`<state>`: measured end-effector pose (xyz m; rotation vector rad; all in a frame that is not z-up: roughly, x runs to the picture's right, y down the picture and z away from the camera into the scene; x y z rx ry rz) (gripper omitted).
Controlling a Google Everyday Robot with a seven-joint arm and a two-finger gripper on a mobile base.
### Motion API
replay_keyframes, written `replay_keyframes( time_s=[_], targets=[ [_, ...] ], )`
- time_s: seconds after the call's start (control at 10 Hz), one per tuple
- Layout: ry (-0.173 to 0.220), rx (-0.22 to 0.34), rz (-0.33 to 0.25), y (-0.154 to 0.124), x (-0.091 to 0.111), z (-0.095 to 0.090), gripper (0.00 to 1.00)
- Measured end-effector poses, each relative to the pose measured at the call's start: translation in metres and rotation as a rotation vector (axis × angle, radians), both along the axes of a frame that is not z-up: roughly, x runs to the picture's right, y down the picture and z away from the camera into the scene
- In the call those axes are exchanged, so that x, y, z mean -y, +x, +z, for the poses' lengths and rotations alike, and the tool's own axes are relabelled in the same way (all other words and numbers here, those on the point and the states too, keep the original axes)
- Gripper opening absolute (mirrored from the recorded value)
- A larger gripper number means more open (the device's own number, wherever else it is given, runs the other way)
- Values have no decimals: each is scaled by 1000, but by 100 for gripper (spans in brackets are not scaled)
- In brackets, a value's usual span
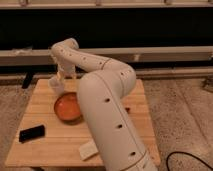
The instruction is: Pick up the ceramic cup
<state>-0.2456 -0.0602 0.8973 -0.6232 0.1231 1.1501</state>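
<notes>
Hovering gripper (61, 76) at ceramic cup (56, 86), beside orange bowl (67, 106)

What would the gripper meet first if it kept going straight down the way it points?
Probably the ceramic cup, which sits just below the gripper at the table's far left corner; depth is unclear, so it may slip beside it.
</notes>
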Motion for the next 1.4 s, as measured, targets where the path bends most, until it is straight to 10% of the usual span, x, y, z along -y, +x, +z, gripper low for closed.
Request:
replay_keyframes(
  time_s=[1.1,1.4],
  targets=[
    [-7,4,-8,-3,-7,0,60],
    [-8,7,-9,-5,-9,0,41]
  ],
)
